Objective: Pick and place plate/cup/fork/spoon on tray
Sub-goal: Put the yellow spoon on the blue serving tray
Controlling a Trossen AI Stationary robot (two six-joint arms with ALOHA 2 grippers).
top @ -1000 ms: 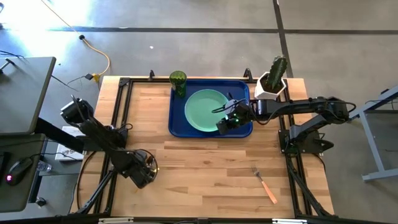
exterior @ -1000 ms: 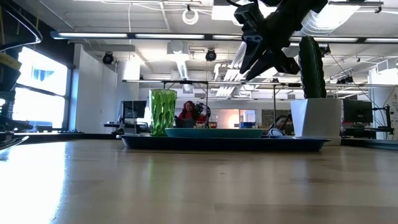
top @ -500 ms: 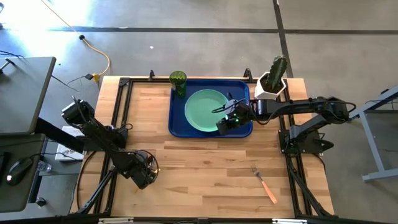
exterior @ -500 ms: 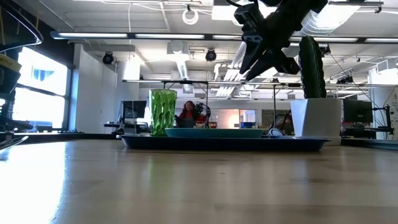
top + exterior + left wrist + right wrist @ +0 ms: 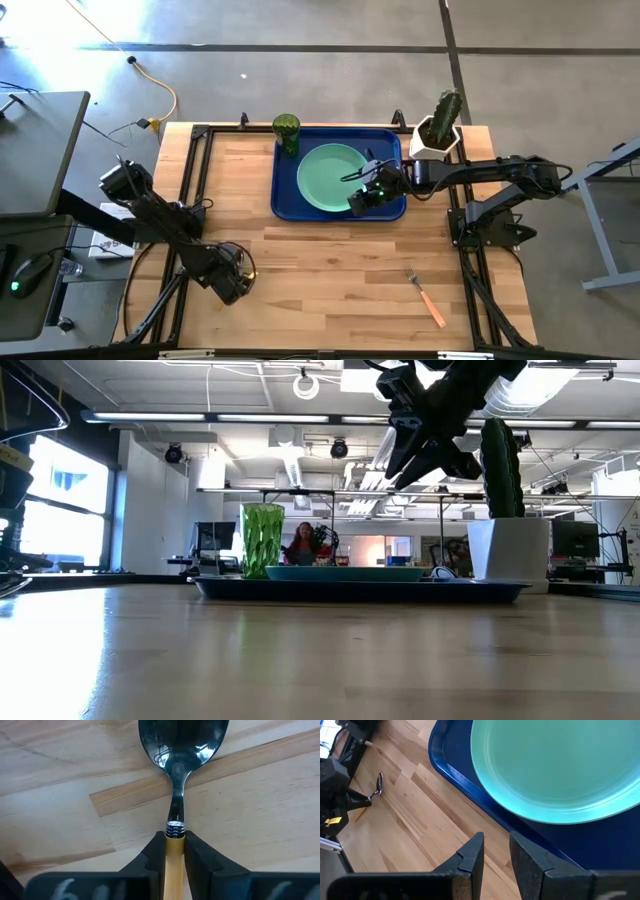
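The spoon (image 5: 176,765), silver bowl and orange-yellow handle, lies flat on the wood at the table's near left. My left gripper (image 5: 175,840) points straight down and is shut on its handle. The mint-green plate (image 5: 332,178) lies on the dark-blue tray (image 5: 285,200) at the far middle. The green cup (image 5: 286,130) stands at the tray's far left corner. The fork (image 5: 427,298) lies on the table at the near right. My right gripper (image 5: 360,200) hovers above the tray's near right part, open, with nothing between its fingers (image 5: 472,852). My left gripper pinches the spoon's orange-yellow handle (image 5: 175,851) between its two fingers, just behind the ribbed metal collar at the neck. The fingers come from above, pointing down, one on each side of the handle. The spoon lies flat on the table.
A white pot with a green cactus (image 5: 440,128) stands at the table's far right corner, beside the tray. Bare wood lies between the tray's near rim and the fork. A black frame runs along the table's edges (image 5: 190,180).
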